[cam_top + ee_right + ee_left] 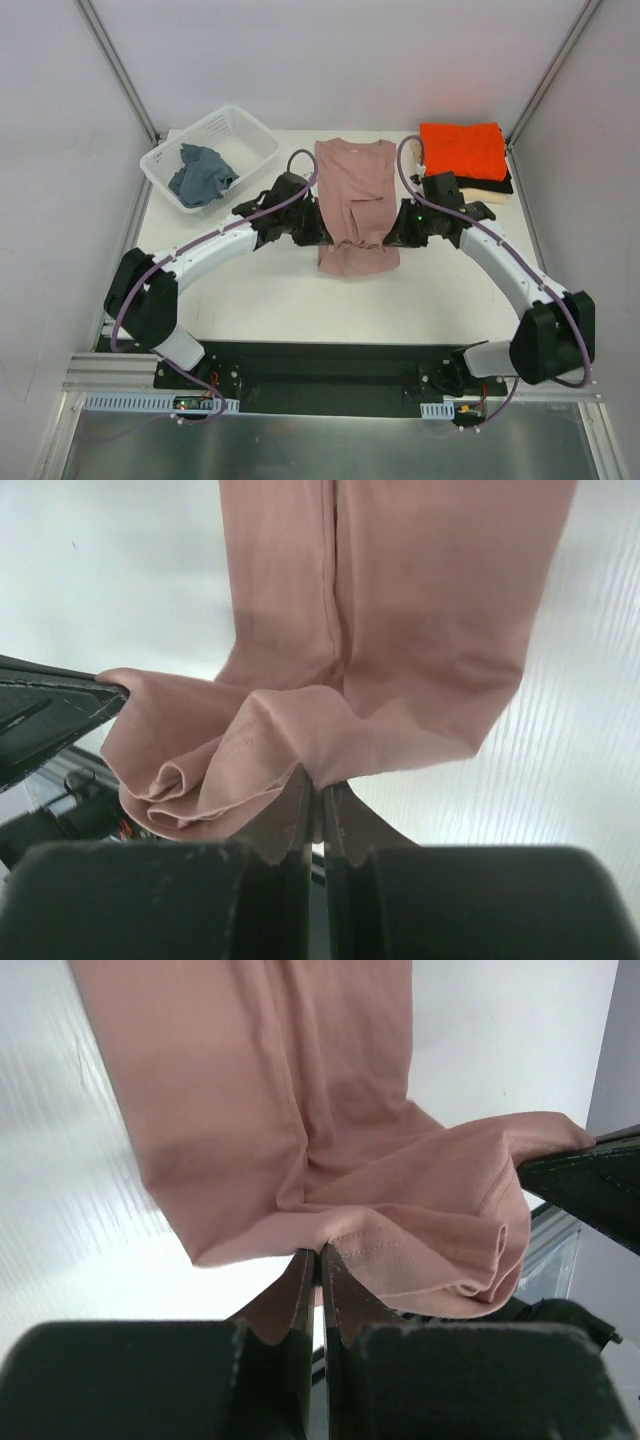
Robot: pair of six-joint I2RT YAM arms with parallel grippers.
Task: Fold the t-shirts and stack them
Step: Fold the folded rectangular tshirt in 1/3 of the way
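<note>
**Both pincers are clamping the near end of the dusty-pink t-shirt**

The white worktop (pixel 250 290) is carrying everything in view. The left arm (pixel 200 250) and the right arm (pixel 510 265) are curving in from the near corners and meeting around its middle.

Between them the dusty-pink t-shirt (pixel 355 180) is lying lengthwise at the centre of the worktop, with its neck end pointing toward the far edge. Its sides are lying folded inward to a line down the middle, so it is showing as a narrow strip. Its near end is bunching into loose folds between the two arms.

At the far left corner a white basket (pixel 262 150) is sitting at an angle, and a crumpled grey-blue cloth (pixel 202 175) is resting inside it. At the far right corner, near the pink shirt, the orange t-shirt (pixel 462 148) is lying folded on top of a stack. The edge of the black t-shirt (pixel 500 185) is peeking out beneath it, and the cream t-shirt (pixel 488 197) is showing at the bottom.

The left pincer (pixel 320 1255) is pressing its fingers together on the hem at the shirt's left side, with pink cloth pinched at the tips. The right pincer (pixel 320 782) is doing the same on the right side. In both wrist views the hem is sagging in soft rolls between the two grips.
</note>
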